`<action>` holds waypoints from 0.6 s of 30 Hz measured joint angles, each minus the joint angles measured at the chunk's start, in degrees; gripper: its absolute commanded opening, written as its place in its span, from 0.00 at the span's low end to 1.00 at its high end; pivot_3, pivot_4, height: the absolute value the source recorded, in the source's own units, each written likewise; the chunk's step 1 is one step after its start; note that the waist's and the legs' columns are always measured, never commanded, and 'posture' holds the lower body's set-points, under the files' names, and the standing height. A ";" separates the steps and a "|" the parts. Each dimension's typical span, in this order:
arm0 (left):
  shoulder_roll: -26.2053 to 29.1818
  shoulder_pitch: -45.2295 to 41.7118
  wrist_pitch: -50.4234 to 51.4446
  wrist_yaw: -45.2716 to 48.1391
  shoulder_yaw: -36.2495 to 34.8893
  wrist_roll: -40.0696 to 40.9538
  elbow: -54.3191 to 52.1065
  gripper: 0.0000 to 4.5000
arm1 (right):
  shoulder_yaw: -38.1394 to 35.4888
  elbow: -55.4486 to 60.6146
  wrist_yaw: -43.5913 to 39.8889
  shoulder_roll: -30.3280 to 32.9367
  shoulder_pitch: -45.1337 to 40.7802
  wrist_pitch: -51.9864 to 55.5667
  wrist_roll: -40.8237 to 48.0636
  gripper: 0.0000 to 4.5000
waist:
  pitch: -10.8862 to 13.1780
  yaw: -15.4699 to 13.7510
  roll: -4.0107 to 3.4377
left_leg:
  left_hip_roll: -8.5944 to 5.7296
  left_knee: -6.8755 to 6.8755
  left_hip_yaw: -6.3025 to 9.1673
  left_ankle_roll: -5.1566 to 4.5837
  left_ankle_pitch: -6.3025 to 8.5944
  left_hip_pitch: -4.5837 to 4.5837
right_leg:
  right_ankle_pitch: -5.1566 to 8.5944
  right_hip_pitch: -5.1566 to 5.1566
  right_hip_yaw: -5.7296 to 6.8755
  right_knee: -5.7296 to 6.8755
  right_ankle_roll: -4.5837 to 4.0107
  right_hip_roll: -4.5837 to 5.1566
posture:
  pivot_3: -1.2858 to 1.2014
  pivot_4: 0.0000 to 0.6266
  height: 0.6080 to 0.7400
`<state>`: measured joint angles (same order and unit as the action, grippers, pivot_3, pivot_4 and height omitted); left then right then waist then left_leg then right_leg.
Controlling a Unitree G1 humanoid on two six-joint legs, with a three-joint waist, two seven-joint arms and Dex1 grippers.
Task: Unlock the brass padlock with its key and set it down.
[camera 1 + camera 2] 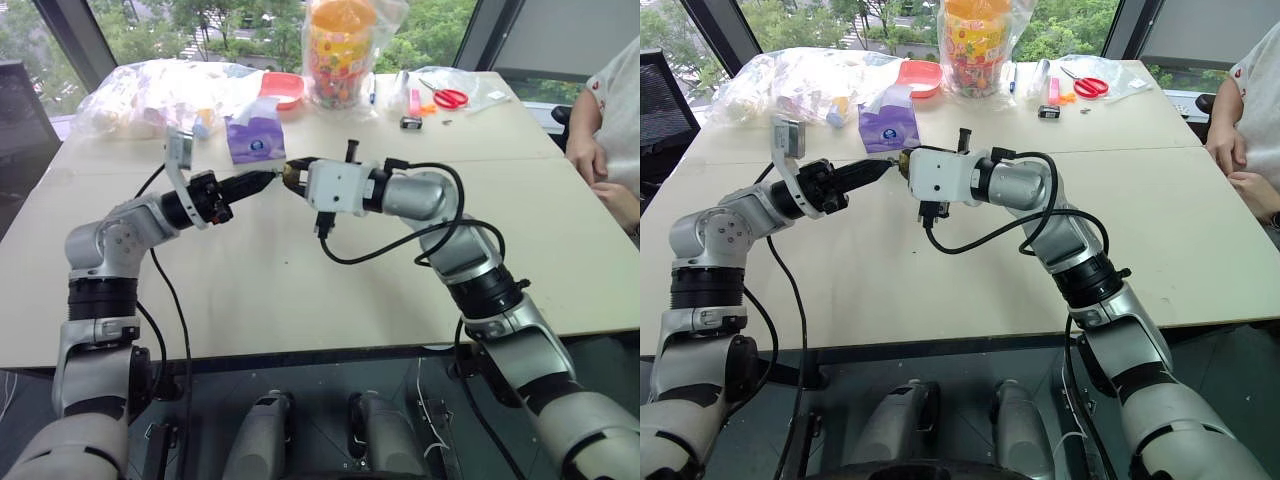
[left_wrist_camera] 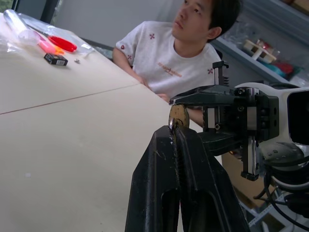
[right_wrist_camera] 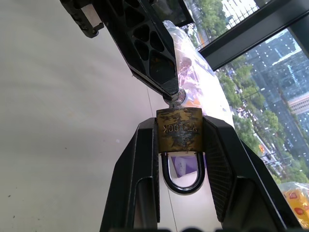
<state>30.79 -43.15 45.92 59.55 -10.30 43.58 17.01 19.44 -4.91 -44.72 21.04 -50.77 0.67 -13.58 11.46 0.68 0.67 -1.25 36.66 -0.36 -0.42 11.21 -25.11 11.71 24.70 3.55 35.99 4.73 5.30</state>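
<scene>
Above open table (image 1: 300, 290), grippers meet at padlock (image 3: 178, 129).

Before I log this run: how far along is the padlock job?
Done: the right gripper is shut on the brass padlock, and the left gripper is shut on the key at the lock's bottom. In hand: the key meets the keyway. Left: the shackle looks closed, so turning, opening and setting it on the table remain.

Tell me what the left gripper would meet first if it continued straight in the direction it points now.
The brass padlock, probably. The left gripper already pinches the key at the padlock's end, while the right gripper holds the padlock directly ahead.
</scene>
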 measured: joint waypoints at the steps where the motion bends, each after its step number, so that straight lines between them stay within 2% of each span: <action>1: 0.06 0.00 -0.83 0.17 0.55 -1.05 -0.33 0.01 | 0.00 0.00 -0.16 0.07 0.12 0.17 0.00 0.16 | 0.00 -0.01 0.00 | 0.00 0.00 0.00 0.00 0.00 0.00 | 0.00 0.00 0.00 0.00 0.00 0.00 | 0.52 0.24 1.00; 11: 3.43 0.01 -22.53 5.27 10.64 -18.76 -4.30 0.01 | -0.01 -0.05 -2.36 0.86 1.16 0.86 -0.01 0.16 | 0.00 0.02 0.00 | 0.00 -0.02 -0.01 0.00 0.00 -0.03 | 0.11 0.04 -0.01 -0.02 -0.20 0.02 | 0.52 0.24 1.00; 14: 3.02 0.00 -29.52 6.37 11.41 -22.57 -3.34 0.01 | -0.12 -0.04 -2.70 0.88 1.18 1.07 0.00 0.16 | 0.00 -0.04 0.00 | 0.00 -0.02 -0.02 0.00 0.01 -0.04 | 0.11 0.05 0.00 -0.02 -0.21 0.03 | 0.52 0.24 1.00; 18: 2.42 -0.32 -33.15 7.58 11.44 -24.55 -1.68 0.01 | -0.16 -0.04 -3.03 0.95 1.20 1.47 0.00 0.16 | 0.00 -0.04 0.00 | 0.00 -0.01 -0.02 -0.01 0.01 -0.09 | 0.11 0.08 0.01 -0.02 -0.19 0.02 | 0.52 0.24 1.00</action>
<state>33.21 -43.47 12.76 67.13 1.14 19.03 15.33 19.28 -4.95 -47.75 21.99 -49.58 2.14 -13.58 11.47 0.64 0.67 -1.26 36.65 -0.37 -0.42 11.22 -25.20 11.81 24.78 3.56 35.97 4.53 5.32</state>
